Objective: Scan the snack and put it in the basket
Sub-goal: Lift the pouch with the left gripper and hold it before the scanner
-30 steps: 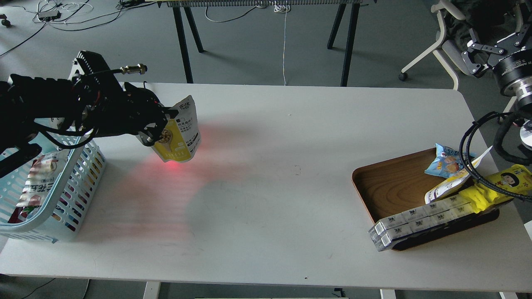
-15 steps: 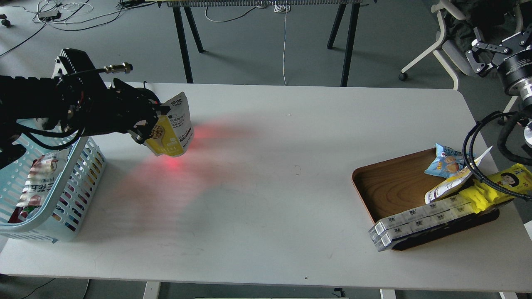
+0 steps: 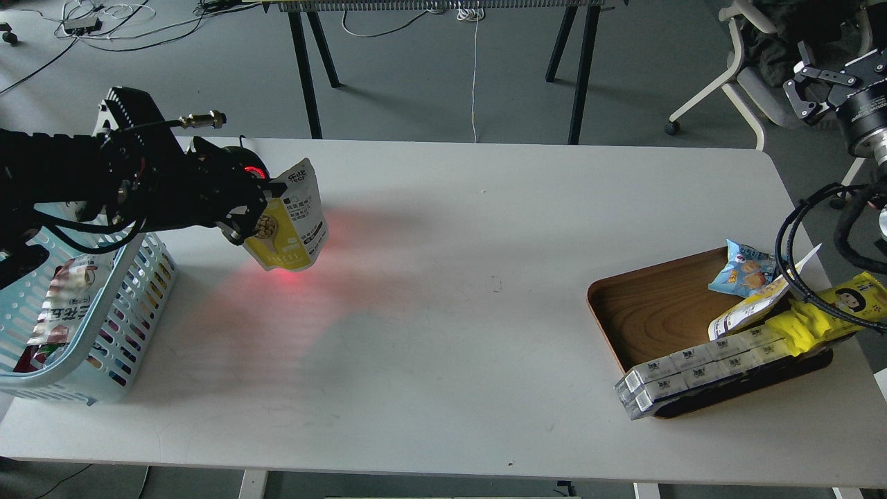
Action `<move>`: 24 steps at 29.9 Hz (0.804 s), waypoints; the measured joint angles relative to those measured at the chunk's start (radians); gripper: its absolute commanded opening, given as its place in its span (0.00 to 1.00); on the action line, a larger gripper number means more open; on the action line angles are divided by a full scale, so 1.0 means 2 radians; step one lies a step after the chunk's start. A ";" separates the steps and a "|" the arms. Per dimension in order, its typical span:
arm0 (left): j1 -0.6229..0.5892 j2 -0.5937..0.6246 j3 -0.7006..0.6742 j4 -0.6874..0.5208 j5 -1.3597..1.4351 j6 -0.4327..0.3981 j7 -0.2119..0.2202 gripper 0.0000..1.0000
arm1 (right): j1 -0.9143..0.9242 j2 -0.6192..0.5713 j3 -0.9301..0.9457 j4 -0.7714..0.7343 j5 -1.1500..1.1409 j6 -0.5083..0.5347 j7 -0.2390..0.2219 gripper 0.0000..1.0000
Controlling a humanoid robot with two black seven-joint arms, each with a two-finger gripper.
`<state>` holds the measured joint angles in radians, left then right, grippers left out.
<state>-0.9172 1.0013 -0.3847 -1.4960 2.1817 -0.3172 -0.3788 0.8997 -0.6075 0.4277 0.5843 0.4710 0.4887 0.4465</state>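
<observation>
left gripper (image 3: 253, 211) clamped on snack (image 3: 287, 225), held above table (image 3: 443, 312) just right of basket (image 3: 149, 277), red glow beneath. likely light, soft, crinkly, slick film; best pinched at upper edge. right gripper (image 3: 828, 76) raised far right, apparently parted, empty.

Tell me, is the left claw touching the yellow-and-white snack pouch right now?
Touching. The head view shows the left claw clamped on the snack pouch, which hangs clear above the table, right of the basket.
</observation>
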 measured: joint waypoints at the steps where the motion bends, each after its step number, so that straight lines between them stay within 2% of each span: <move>1: 0.003 -0.002 0.000 0.000 0.000 0.000 0.001 0.00 | 0.000 0.000 0.002 0.000 0.000 0.000 0.000 0.99; 10: 0.013 -0.015 0.000 0.000 0.000 0.001 0.010 0.00 | 0.000 0.000 0.005 0.000 0.000 0.000 0.000 0.99; 24: 0.007 0.018 -0.009 -0.017 0.000 0.002 -0.001 0.00 | 0.000 0.002 0.006 0.000 0.000 0.000 0.000 0.99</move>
<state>-0.9031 1.0364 -0.4035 -1.5291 2.1816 -0.3130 -0.3815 0.9005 -0.6032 0.4387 0.5845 0.4710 0.4887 0.4472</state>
